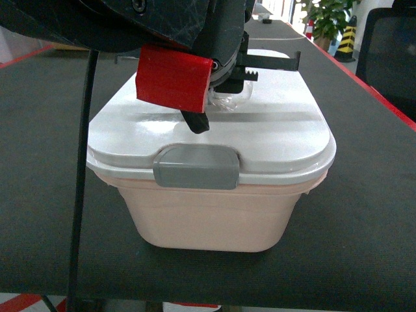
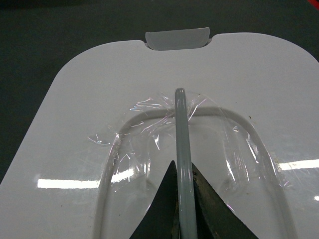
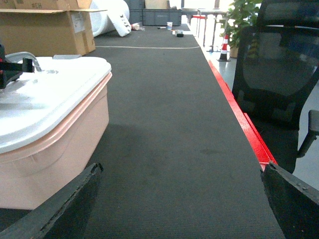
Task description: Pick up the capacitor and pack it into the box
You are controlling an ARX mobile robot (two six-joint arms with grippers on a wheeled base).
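Your left gripper (image 2: 183, 209) is pinching the lid's handle (image 2: 180, 129) on the box (image 1: 214, 214). Your right gripper (image 3: 174, 209) is gaping wide over the dark mat (image 3: 169, 124); a chair (image 3: 279, 84) is standing right, cartons (image 3: 45, 25) far left.

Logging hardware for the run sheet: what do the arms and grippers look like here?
Left arm: dark grey housing with a red block and a black toothed rail; a black cable hangs beside it. Left gripper fingers are black, tapered and scuffed. Right gripper fingers are black, wedge-shaped, worn at the edges.

A long dark surface (image 3: 164, 114) with a red edge (image 3: 239, 114); beside it a black chair (image 3: 279, 74), beyond it a carton (image 3: 45, 30), plant (image 1: 325, 16) and striped cone (image 1: 346, 40).
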